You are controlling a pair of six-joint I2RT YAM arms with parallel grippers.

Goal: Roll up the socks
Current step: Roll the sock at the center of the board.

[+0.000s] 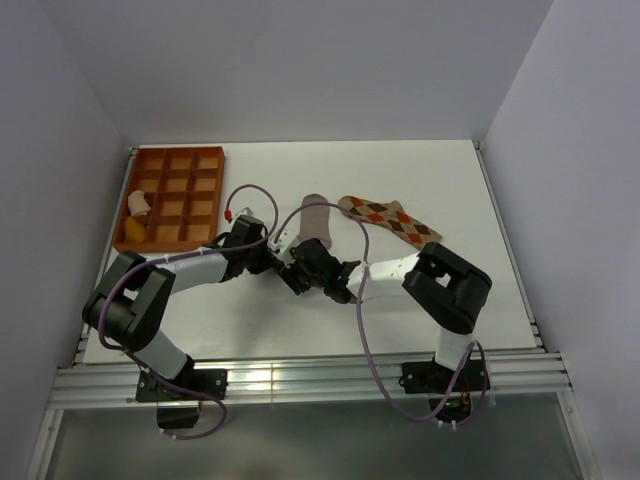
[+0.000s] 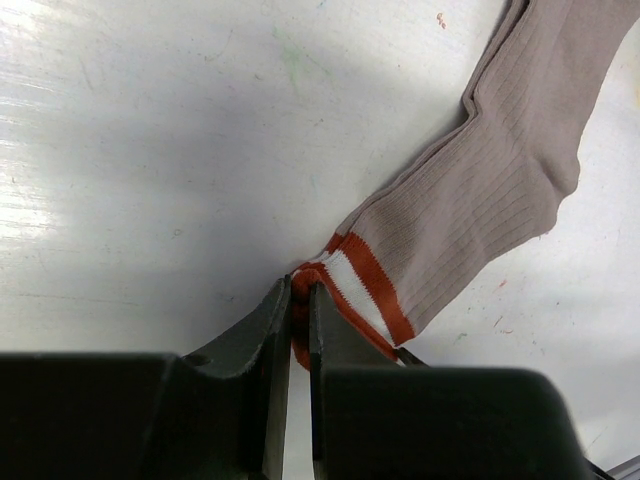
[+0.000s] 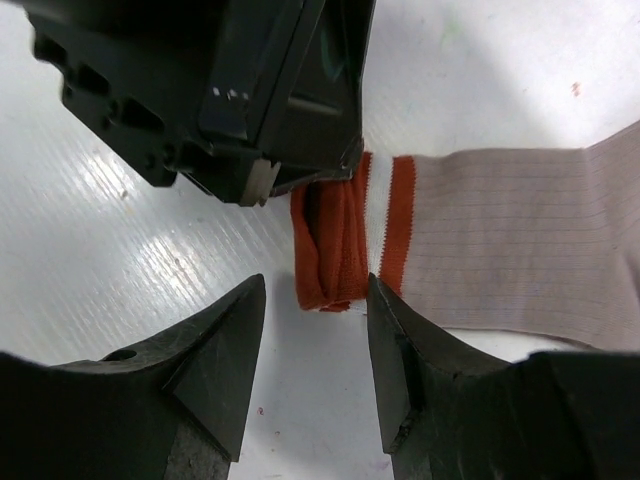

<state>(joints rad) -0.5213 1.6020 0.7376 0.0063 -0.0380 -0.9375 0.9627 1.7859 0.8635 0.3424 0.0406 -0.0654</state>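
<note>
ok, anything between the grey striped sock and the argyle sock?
Nothing lying there: the top view shows bare white table between the grey sock and the argyle sock. Only the right arm's purple cable arcs over the gap.

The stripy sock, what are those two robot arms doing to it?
They are starting to roll it up. The left pincer is shut on the red-and-white striped cuff of the grey-brown sock, pinching its end. The right pincer is open, with one jaw on each side of that cuff and not squeezing it. Only the end of the cuff looks folded over. The rest of the sock lies stretched out. The argyle sock lies flat off to the right, with nothing touching it.
</note>
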